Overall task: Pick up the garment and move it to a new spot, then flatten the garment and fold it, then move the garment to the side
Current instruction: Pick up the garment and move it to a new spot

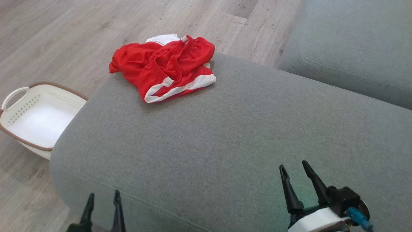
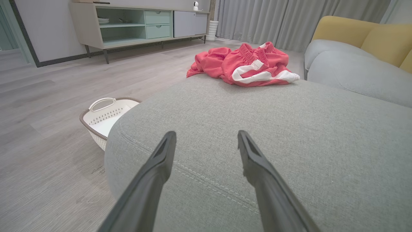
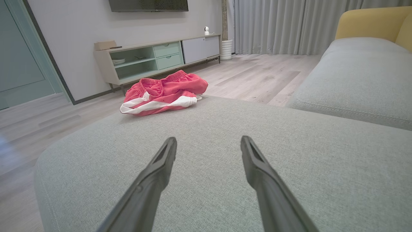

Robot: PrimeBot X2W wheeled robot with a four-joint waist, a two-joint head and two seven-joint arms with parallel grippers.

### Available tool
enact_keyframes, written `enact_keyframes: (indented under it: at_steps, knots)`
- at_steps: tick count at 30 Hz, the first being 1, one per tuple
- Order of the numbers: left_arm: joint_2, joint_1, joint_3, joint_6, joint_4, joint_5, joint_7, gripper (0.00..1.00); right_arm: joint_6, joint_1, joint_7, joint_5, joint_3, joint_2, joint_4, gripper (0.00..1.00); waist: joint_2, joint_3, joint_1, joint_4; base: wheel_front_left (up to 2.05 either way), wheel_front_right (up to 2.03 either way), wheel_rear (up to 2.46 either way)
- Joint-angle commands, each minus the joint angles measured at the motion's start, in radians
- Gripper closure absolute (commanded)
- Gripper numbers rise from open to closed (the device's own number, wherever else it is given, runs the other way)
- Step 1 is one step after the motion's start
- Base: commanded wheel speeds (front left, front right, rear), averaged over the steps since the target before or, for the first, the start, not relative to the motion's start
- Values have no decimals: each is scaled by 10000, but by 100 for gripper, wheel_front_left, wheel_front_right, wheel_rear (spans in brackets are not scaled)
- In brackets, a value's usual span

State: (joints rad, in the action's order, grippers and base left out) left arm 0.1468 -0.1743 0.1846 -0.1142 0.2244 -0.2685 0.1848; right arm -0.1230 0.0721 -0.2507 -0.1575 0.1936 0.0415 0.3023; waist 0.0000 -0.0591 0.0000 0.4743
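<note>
crumpled red garment (image 1: 164, 66) lying at the far edge of the grey cushion (image 1: 225, 135), left gripper (image 1: 104, 193) and right gripper (image 1: 293, 164) gaping empty
head view: the garment is sitting bunched, well apart from both grippers near the bottom edge; a white basket (image 1: 13, 93) is standing on the floor (image 1: 64, 38) beside the cushion's left end. left wrist view: its fingers (image 2: 154, 167) are standing wide over the cushion, garment far ahead. right wrist view: its fingers (image 3: 257, 170) are standing wide, holding nothing, garment ahead to the left
</note>
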Motion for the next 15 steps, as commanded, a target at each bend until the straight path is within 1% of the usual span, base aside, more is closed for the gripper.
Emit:
enact_keyframes:
  at_steps: [1, 5, 9, 12, 15]
  knots:
    - [101, 398, -452, -51, -392, -66, -2, 0, -77, -468, -111, -43, 267, 87, -253, 0, 0, 11, 0, -5, 0, 0, 0]
    - [284, 433, -682, -173, -772, -109, 63, 0, -77, -478, -111, 23, 229, 87, -321, 0, 0, 74, 0, -119, 0, 0, 0]
    - [736, 766, -1074, -211, -1704, -172, -65, 0, -77, -485, -111, 216, -17, 87, -524, 0, 0, 239, 0, -306, 0, 0, 0]
    - [1410, 1396, -1402, -158, -2724, -98, -609, 0, -77, -528, -111, 383, -175, 87, -730, 0, 0, 431, 0, -473, 0, 0, 0]
    - [2205, 2552, -1732, 53, -3581, -63, -1278, 0, -77, -706, -111, 635, -259, 87, -953, 0, 0, 846, 0, -719, 0, 0, 0]
